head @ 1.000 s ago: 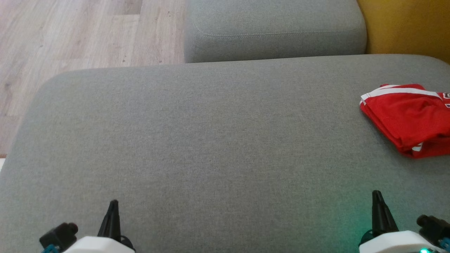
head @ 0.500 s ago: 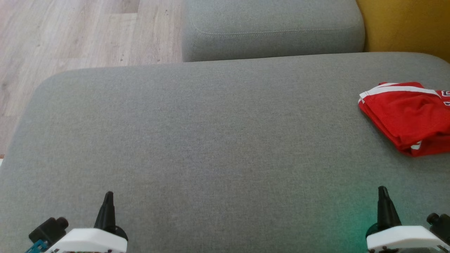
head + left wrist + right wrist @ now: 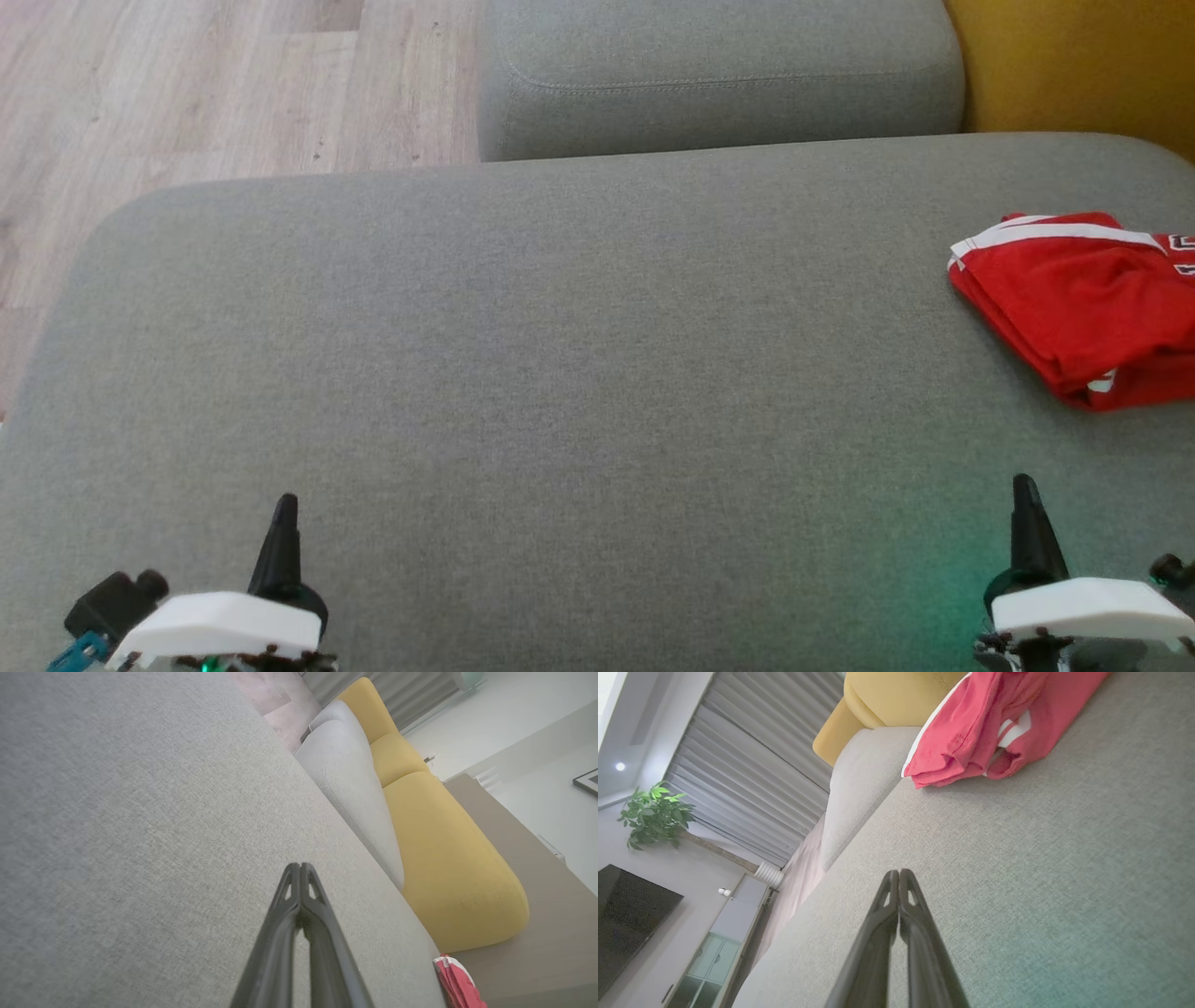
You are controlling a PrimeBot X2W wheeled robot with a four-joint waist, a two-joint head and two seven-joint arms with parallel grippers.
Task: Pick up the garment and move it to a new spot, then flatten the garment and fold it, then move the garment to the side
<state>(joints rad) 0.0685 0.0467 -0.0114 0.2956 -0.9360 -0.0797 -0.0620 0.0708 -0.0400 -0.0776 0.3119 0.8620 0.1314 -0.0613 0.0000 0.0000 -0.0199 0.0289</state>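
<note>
Pincers both pressed together, empty: left pincer, right pincer.
Red garment lay folded at right edge of grey cushion; pincers were over the cushion's near side.

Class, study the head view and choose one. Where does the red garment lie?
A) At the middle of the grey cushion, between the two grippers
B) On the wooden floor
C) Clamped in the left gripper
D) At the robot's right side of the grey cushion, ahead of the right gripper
D: the red garment lies on the grey cushion at its right side, ahead of the shut right gripper and apart from it.
</note>
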